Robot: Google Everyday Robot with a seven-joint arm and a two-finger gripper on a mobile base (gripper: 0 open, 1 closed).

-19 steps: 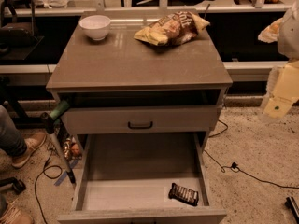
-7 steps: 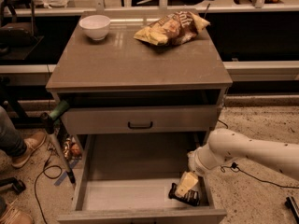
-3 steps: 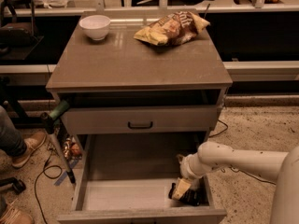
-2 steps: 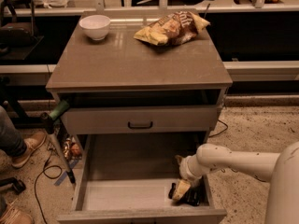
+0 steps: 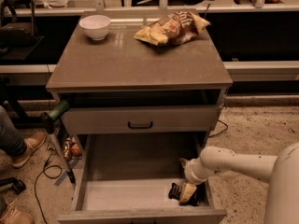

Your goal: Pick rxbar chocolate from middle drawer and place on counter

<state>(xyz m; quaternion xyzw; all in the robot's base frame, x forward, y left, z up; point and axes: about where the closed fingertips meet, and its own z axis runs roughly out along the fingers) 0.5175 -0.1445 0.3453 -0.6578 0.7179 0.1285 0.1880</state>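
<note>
The rxbar chocolate point(image 5: 176, 191), a small dark bar, lies on the floor of the open middle drawer point(image 5: 126, 171) at its front right corner. My gripper point(image 5: 188, 193) reaches in from the right on a white arm and sits right on top of the bar, covering its right part. The counter point(image 5: 135, 55) is the grey-brown top slab above.
A white bowl point(image 5: 95, 26) stands at the counter's back left. A crinkled chip bag point(image 5: 172, 27) lies at its back right. A closed drawer front with a black handle point(image 5: 140, 124) is above the open drawer. A person's shoe point(image 5: 28, 147) and cables are at left.
My arm came in from the right and lowered the gripper onto the bar in the drawer. Over the last second it has shifted only slightly. The bar has not moved.
</note>
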